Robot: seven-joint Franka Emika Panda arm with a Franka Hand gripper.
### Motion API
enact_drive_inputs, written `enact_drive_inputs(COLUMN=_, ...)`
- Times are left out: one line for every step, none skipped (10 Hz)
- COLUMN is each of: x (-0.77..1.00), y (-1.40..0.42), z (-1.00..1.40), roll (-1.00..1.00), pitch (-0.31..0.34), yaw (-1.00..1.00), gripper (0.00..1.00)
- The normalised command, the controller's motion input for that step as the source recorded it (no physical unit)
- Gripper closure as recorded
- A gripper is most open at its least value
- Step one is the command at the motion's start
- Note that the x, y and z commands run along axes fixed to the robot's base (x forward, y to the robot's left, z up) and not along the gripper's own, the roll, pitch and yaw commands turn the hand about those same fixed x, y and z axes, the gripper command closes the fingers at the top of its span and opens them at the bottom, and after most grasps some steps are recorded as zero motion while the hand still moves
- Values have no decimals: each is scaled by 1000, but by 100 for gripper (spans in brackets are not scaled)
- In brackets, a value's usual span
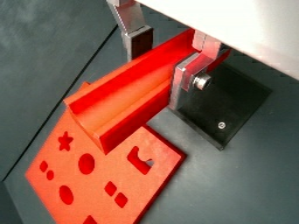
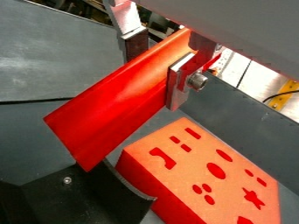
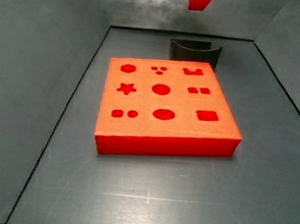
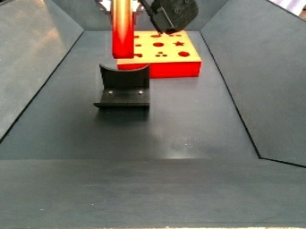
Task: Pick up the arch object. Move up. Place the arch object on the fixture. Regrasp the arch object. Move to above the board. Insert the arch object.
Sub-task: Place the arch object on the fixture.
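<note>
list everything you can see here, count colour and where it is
arch object: one, bright red long bar, held up in the air between the pincer's fingers, hanging upright above the fixture in a side view
fixture: one, dark grey to black bracket on a base plate, on the floor beside the board
board: one, orange-red square slab with star, circle, rectangle and dot cutouts, lying flat on the floor
floor: one, dark grey, with sloping walls around it
pincer: one, silver finger plates with dark pads, raised above the fixture, closed on the arch object
</note>
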Motion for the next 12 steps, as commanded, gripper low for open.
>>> enact_drive_inputs(x=131, y=140, z=-1000, roll=-979, pitch=153, yaw=-83, gripper=100)
enact_drive_inputs(x=144, y=140, z=-1000, roll=-865, pitch=170, yaw=-106, gripper=100)
enact_drive_inputs(x=157, y=138, z=-1000, roll=-658, pitch=155, yaw=-129, gripper=100)
enact_drive_inputs(x=159, y=140, z=-1000, roll=-549, pitch=135, yaw=-143, gripper=100)
enact_drive_inputs(x=162, y=139, z=-1000, roll=-330, pitch=94, yaw=-160, gripper=100)
enact_drive_inputs(x=174, y=133, z=-1000, roll=-229, pitch=61, yaw=-164, gripper=100)
enact_drive_inputs(x=170, y=131, z=-944, roll=-176, pitch=26, yaw=-156, gripper=100)
enact_drive_inputs(x=153, y=117, z=-803, roll=-168, pitch=9, yaw=-150, gripper=100)
enact_drive_inputs(x=124, y=91, z=-609, roll=-159, pitch=-9, yaw=-134, gripper=100)
enact_drive_inputs(x=85, y=123, z=-449, roll=-111, pitch=-34, yaw=-105, gripper=100)
enact_drive_inputs(x=85, y=123, z=-449, roll=-111, pitch=-34, yaw=-105, gripper=100)
enact_drive_inputs(x=74, y=139, z=-443, roll=-106, pitch=-41, yaw=-97, gripper=100)
